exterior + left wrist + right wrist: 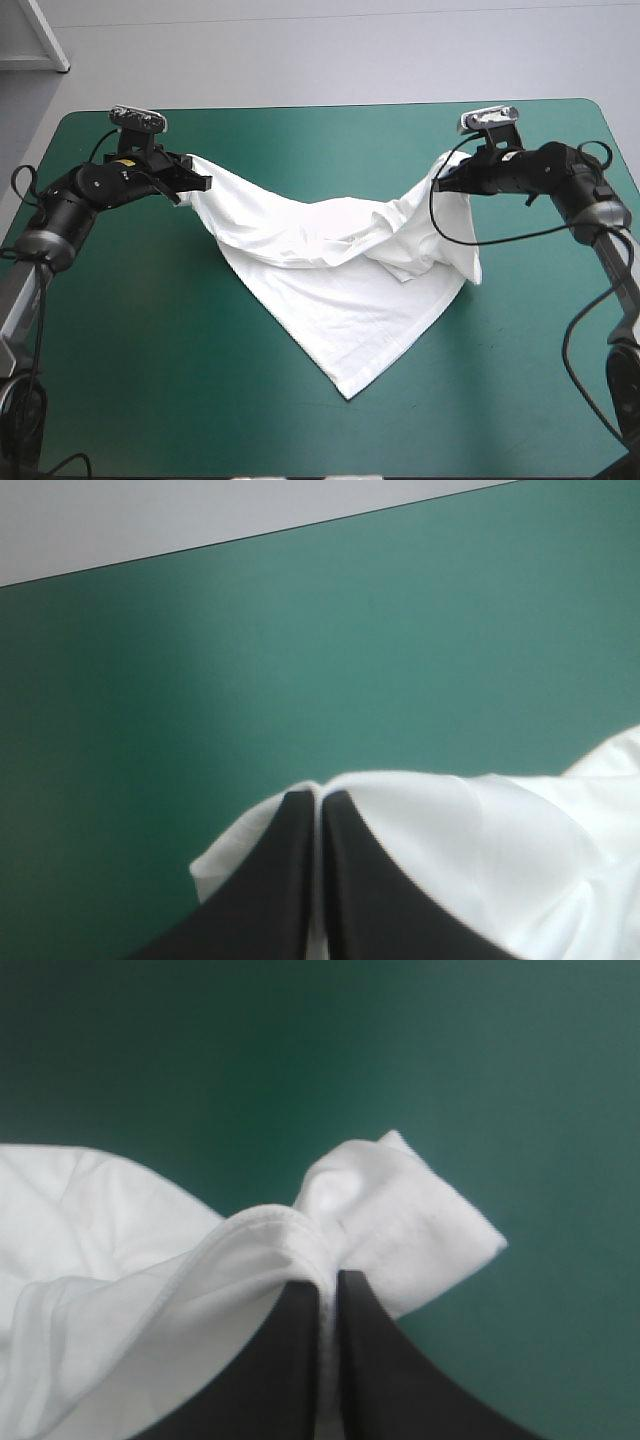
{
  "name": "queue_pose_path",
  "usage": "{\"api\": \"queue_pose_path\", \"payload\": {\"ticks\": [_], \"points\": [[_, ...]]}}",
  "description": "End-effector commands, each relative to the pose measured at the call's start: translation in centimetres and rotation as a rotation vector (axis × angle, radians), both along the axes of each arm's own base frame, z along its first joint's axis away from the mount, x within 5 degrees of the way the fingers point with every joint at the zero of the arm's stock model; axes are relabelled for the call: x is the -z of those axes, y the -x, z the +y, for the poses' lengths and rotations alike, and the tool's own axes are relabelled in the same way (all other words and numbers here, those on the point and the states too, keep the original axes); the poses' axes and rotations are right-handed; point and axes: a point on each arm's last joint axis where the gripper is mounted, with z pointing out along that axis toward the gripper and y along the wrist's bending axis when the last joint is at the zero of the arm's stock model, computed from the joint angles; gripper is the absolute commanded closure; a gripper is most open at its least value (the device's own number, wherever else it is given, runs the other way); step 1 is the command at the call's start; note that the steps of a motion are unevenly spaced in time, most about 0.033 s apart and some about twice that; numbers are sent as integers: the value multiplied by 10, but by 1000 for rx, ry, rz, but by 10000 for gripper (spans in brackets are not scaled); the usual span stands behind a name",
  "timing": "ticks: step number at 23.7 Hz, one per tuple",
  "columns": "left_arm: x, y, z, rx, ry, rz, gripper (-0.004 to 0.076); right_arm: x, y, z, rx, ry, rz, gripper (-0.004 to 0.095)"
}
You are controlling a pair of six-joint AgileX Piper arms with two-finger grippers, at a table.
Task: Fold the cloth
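Observation:
The white T-shirt (330,270) hangs stretched between my two grippers, its upper edge sagging in the middle and its lower part lying on the teal-green table in a point toward the near edge. My left gripper (197,180) is shut on the T-shirt's left corner, lifted above the table. In the left wrist view the black fingers (285,880) meet with the T-shirt (500,850) pinched between them. My right gripper (443,180) is shut on the right corner. The right wrist view shows a hemmed fold of T-shirt (400,1220) bunched ahead of that gripper (330,1285).
The teal-green table (150,380) shows bare cover all round the shirt. Its far edge (300,525) runs beyond the left gripper. A pale object's corner (35,40) lies on the floor beyond the table's far left.

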Motion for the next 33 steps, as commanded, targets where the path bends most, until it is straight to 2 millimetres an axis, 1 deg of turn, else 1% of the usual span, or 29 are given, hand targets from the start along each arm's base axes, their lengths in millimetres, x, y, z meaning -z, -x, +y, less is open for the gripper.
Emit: {"api": "queue_pose_path", "payload": {"ticks": [1,4,7,9,10,11,12,13,14,15,16,17,18,19,20,21,23,24,25,27,28,29,30,31,33], "points": [[-25,-19,0,-45,16,-143,705,-37,-22,-16,75,-26,-165,908],[-22,-39,2,-57,-7,-171,705,-39,-42,-29,109,-25,-190,896],[-19,-57,1,-39,-37,-183,704,-34,-58,-42,125,-23,-173,889],[-15,-66,0,-33,-31,-173,690,-26,-65,-46,124,-22,-145,828],[-11,-72,-2,-22,-18,-154,657,-21,-68,-47,126,-22,-134,771],[-9,-75,-3,-17,-5,-142,622,-18,-69,-48,126,-15,-131,690],[-6,-80,-4,-8,9,-130,559,-16,-71,-48,129,-7,-130,596],[-3,-87,-8,17,24,-122,406,-16,-72,-51,150,-13,-132,415],[-2,-90,-9,24,42,-121,313,-16,-73,-53,170,-27,-137,328],[-4,-94,-14,32,87,-133,183,-21,-72,-56,187,-32,-148,234],[-9,-94,-16,39,94,-145,146,-24,-71,-58,195,-32,-147,223],[-13,-93,-17,51,96,-147,154,-28,-70,-60,194,-25,-147,238],[-24,-87,-21,86,101,-148,188,-35,-66,-64,204,-15,-142,260],[-29,-83,-24,109,103,-142,205,-39,-64,-66,209,-8,-144,273],[-39,-71,-30,165,108,-118,251,-52,-55,-67,200,-9,-139,308],[-44,-65,-32,195,103,-108,269,-56,-51,-67,194,-4,-133,318],[-54,-46,-43,294,85,-54,332,-77,-29,-64,167,16,-132,365],[-60,-32,-45,329,104,-12,353,-99,-8,-61,146,17,-142,396],[-67,-20,-46,348,122,12,361,-115,10,-59,131,17,-156,415],[-73,-6,-47,366,133,37,369,-134,31,-56,114,23,-181,430],[-79,4,-47,374,141,43,374,-144,45,-55,103,27,-187,440],[-83,15,-47,380,150,51,381,-155,61,-53,92,30,-202,448],[-86,29,-48,392,158,64,387,-171,85,-50,86,30,-234,461],[-87,40,-50,405,161,75,391,-177,96,-49,83,24,-242,467],[-83,61,-55,436,163,111,398,-187,120,-46,73,13,-242,467]]}}
